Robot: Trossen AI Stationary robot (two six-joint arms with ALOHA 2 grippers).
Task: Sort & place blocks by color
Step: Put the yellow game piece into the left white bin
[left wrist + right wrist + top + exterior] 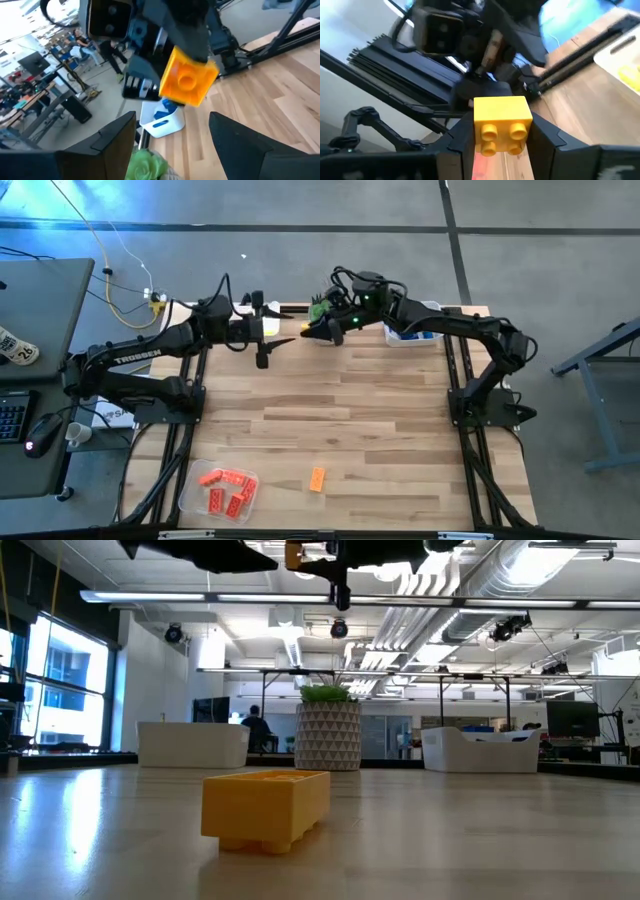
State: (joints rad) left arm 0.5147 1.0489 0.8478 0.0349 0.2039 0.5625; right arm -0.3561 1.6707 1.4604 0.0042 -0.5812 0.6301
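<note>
The small yellow-orange studded plastic brick (501, 125) sits clamped between the narrowly set fingers of the right gripper (312, 330), held in the air at the upper centre of the high view, above the far edge of the wooden table (350, 410). The left gripper (285, 337) faces it from just to its left in that view, jaws spread wide and empty; in the left wrist view the brick (187, 77) hangs above centre, straight ahead of the two dark fingers (107, 145) and lined up with the gap between them. A handover between the arms looks likely, and it turns on that gap meeting the brick's free end. The brick's long axis is hard to judge, since its rear is buried in the right fingers. In the high view the brick itself is mostly hidden among the dark gripper parts. At lower left, a clear tray (190, 498) holds red-orange bricks (226, 488), and another yellow-orange brick (317, 479) lies loose at lower centre. The white bins (412, 333) at the far edge are partly covered by the arms.
</note>
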